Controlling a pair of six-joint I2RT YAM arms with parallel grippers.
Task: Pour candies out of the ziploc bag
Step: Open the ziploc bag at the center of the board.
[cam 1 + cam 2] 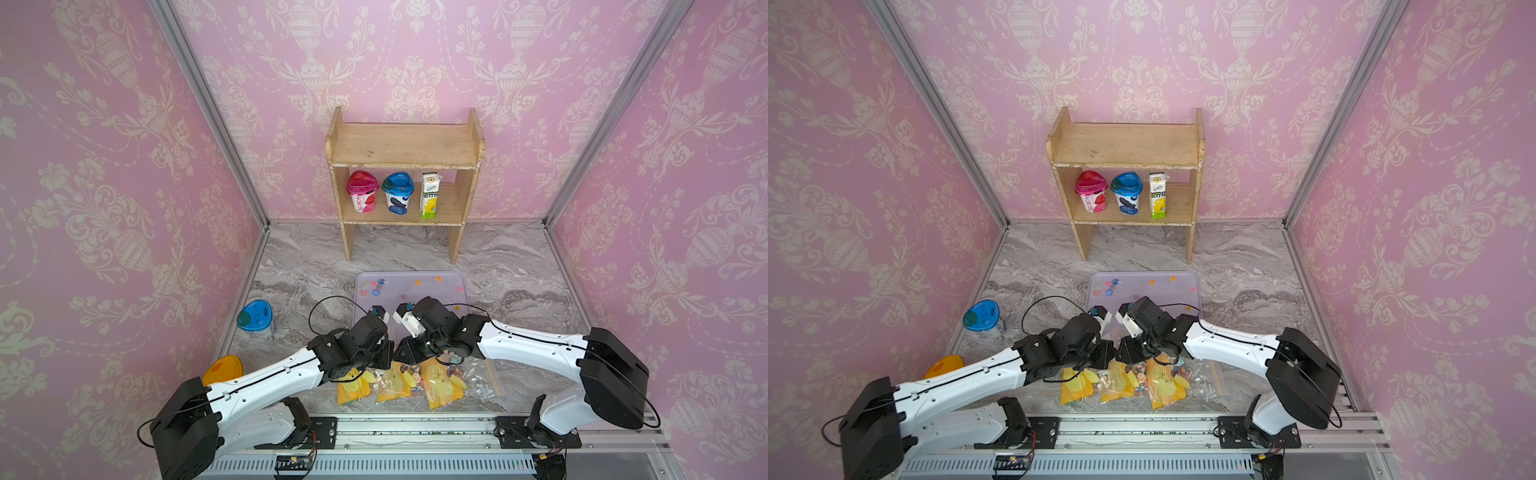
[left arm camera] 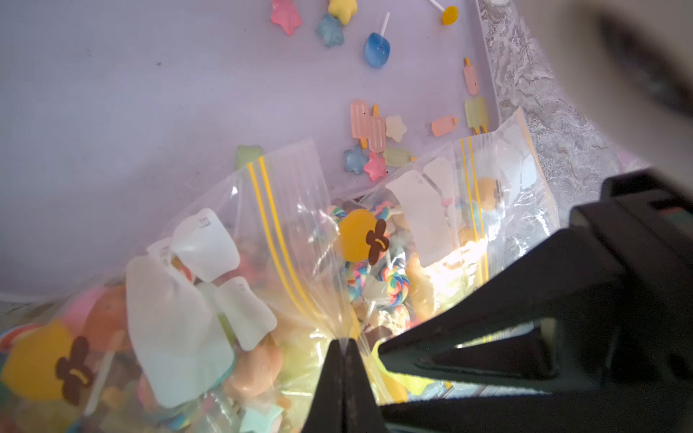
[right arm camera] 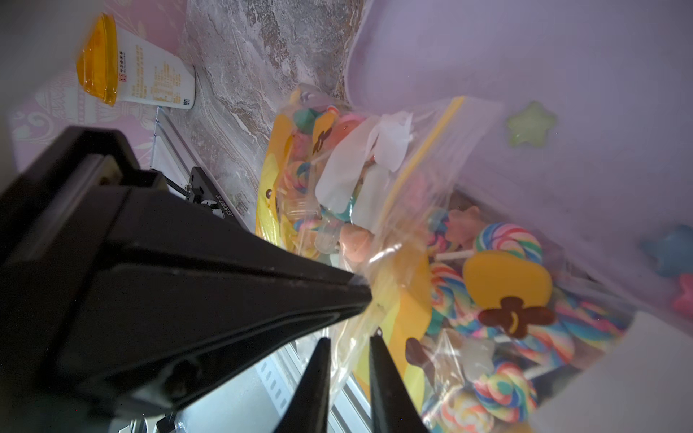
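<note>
The clear ziploc bag (image 1: 440,386) (image 1: 1167,384) with yellow print lies on the table's front edge, its mouth reaching onto the lilac tray (image 1: 449,278). Candies fill the bag: swirl lollipops (image 3: 502,240) and small coloured sweets. More candies (image 2: 369,127) (image 1: 376,286) lie loose on the tray. My left gripper (image 2: 345,339) is shut, pinching a fold of the bag's film (image 2: 285,240). Close beside it, my right gripper (image 3: 350,337) stands slightly open, a strip of the film passing loosely between its jaws. In both top views the wrists hide the fingertips.
A wooden shelf (image 1: 405,145) at the back wall carries two lidded cups and a carton. A blue-lidded cup (image 1: 255,318) stands at the left. An orange-lidded cup (image 1: 224,370) (image 3: 112,63) stands at the front left. The metal rail (image 1: 415,424) borders the front.
</note>
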